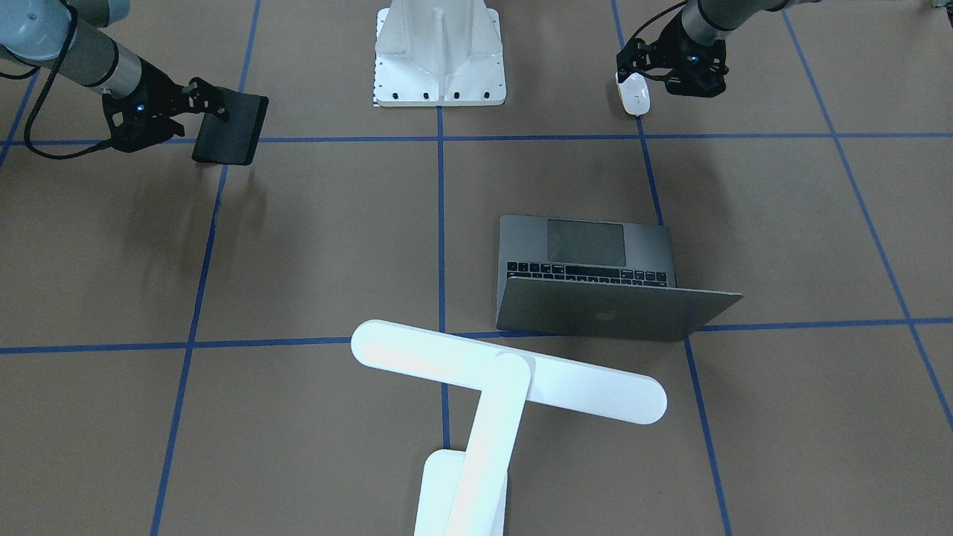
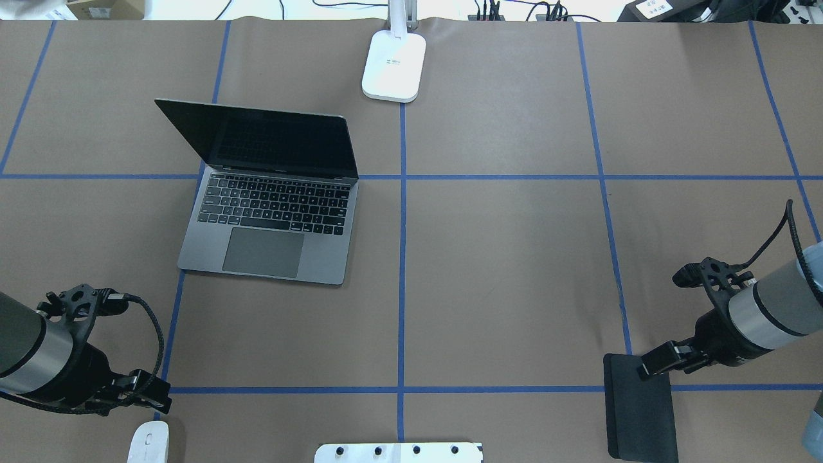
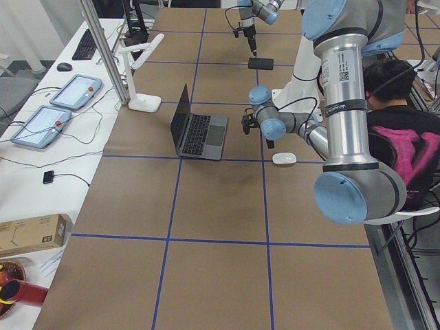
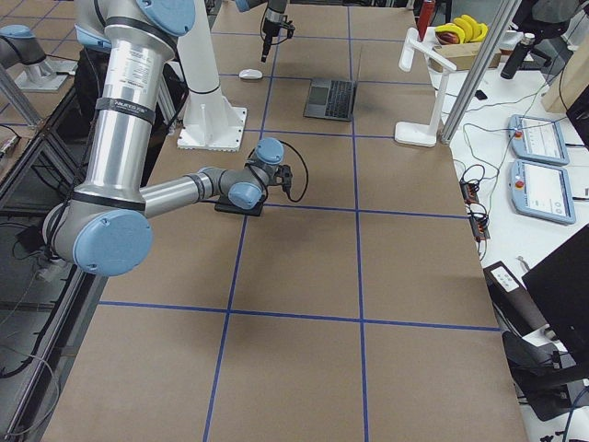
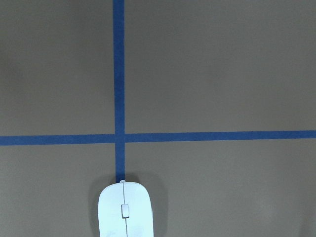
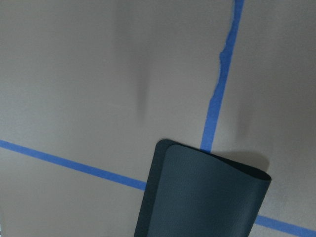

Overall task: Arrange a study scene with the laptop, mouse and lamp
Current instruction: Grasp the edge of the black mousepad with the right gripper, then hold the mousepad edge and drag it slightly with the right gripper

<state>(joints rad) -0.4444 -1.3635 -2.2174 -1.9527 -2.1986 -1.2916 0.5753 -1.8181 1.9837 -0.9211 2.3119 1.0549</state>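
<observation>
Laptop (image 2: 270, 218) open at 10 o'clock, lamp (image 2: 393, 67) at 12: done, I reckon. Mouse (image 2: 148, 444) at 7 unplaced, L gripper (image 2: 156, 393) above, open; R gripper (image 2: 649, 368) open above black mat (image 2: 643, 415).

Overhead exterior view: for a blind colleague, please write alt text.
An open space-grey metal laptop sits on a brown blue-taped table, a white desk lamp's base at the far edge. The left gripper hangs beside a small white oval mouse; the right gripper hovers open above a black rectangular mat.
</observation>
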